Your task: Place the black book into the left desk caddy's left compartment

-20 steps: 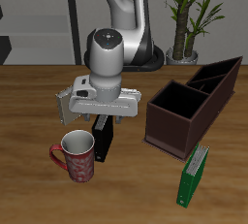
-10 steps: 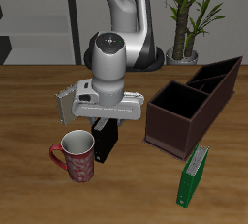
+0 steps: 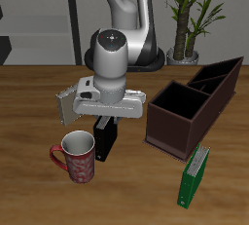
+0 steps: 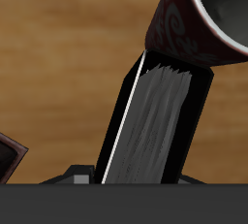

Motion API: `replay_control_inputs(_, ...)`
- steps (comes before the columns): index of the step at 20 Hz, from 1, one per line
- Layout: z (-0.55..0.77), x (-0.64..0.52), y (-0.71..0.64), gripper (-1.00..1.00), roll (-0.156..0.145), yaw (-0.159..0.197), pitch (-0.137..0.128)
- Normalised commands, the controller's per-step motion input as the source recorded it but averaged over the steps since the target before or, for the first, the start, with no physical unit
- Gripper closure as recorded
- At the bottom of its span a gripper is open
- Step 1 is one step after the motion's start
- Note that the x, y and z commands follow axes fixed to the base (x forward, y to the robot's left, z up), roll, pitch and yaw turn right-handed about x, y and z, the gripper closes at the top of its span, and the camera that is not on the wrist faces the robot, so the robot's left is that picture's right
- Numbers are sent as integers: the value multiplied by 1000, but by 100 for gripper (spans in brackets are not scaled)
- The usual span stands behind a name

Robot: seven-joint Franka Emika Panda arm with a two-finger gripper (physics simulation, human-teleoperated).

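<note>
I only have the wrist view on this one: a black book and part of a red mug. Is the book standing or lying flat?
Observer: Standing. The exterior view shows the black book on end beside the mug, with the gripper right above it.
Reviewer: Where is the target caddy?
Observer: The left desk caddy is the brown organiser on the side of the book away from the mug.
Reviewer: Anything else nearby?
Observer: A green book stands upright nearer the table's front edge, in front of the caddy.
</note>
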Motion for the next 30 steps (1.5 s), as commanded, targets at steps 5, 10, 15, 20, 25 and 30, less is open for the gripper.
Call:
replay_control_inputs(5,291,-137,217,100,17,10,-37)
replay_control_inputs(10,503,-259,339,100,35,17,-54)
replay_control_inputs(15,444,-247,229,100,9,35,-55)
replay_control_inputs(20,543,-408,212,100,-25,8,-54)
replay_control_inputs(25,379,-481,123,100,-55,-56,43)
replay_control_inputs(30,240,-448,124,100,-67,-8,-27)
